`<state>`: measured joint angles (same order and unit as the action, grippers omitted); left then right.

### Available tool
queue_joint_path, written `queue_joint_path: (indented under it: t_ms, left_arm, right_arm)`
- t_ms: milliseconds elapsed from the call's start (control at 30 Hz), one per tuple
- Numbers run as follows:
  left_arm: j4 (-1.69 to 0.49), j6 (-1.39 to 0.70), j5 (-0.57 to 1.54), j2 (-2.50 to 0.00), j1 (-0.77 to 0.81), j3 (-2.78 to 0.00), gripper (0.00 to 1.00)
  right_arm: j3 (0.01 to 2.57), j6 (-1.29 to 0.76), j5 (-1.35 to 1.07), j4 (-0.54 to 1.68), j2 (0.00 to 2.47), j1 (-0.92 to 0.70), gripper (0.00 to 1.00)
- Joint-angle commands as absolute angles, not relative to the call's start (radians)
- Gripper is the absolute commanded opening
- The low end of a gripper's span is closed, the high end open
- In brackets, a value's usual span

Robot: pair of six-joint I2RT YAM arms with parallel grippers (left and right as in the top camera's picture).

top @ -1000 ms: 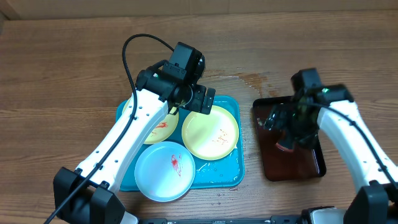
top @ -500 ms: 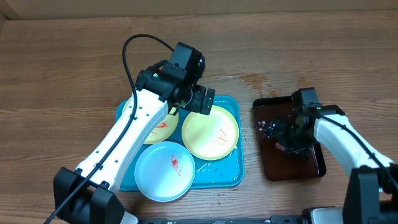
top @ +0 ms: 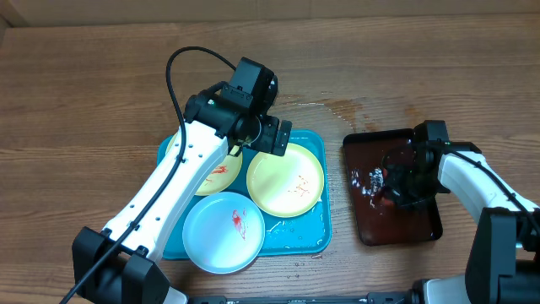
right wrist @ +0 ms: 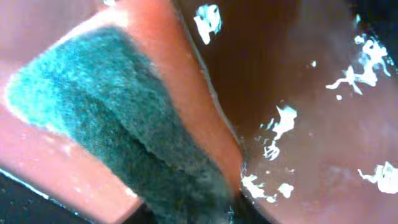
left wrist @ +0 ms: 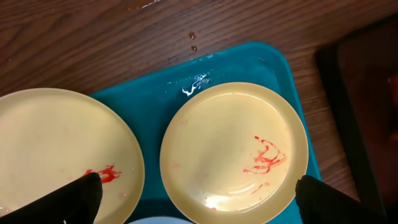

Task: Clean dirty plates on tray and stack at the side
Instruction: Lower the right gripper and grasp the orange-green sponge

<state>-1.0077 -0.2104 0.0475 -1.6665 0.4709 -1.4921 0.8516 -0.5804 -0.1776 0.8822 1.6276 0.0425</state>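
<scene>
Closure is seen at the right gripper [top: 398, 181], lowered and now clenched on the sponge [right wrist: 118, 118] in the brown tray [top: 422, 228], at three o'clock of the turquoise tray [left wrist: 236, 62], where the smeared plates [left wrist: 233, 149] lie beneath the spread left gripper [top: 272, 139]; wiping can be begun.

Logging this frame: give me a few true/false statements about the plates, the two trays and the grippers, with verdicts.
1. All three plates lie on the turquoise tray. True.
2. The left gripper is shut on a yellow plate. False: it is open above the plates, holding nothing.
3. The pale blue-white plate carries a red smear. True.
4. The right gripper is over the turquoise tray. False: it is down at the dark reddish-brown tray, with a sponge close to its camera.
5. One plate is already stacked on the table beside the tray. False: all are on the tray.
</scene>
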Motion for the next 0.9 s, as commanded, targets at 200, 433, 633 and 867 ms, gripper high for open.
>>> queue_joint_path:
  t_ms: [200,433,633,867]
  left_arm:
    - [-1.002,-0.213,0.041,-1.656,0.469,-1.511,1.0]
    - [-0.986,-0.213,0.041,-1.656,0.469,-1.511,1.0]
    - [-0.98,-0.214,0.041,-1.656,0.469,-1.511,1.0]
    - [-0.973,-0.213,0.041,-1.656,0.469,-1.511,1.0]
  right_arm:
    - [0.853,-0.548,-0.171,0.888,1.635,0.044,0.12]
    - [1.029,-0.371,-0.166,1.069,1.635,0.044,0.78]
    - [1.122,-0.303,-0.149,1.069,1.635,0.044,0.5]
    - [1.114,-0.086,-0.141,1.118,1.635,0.044,0.7]
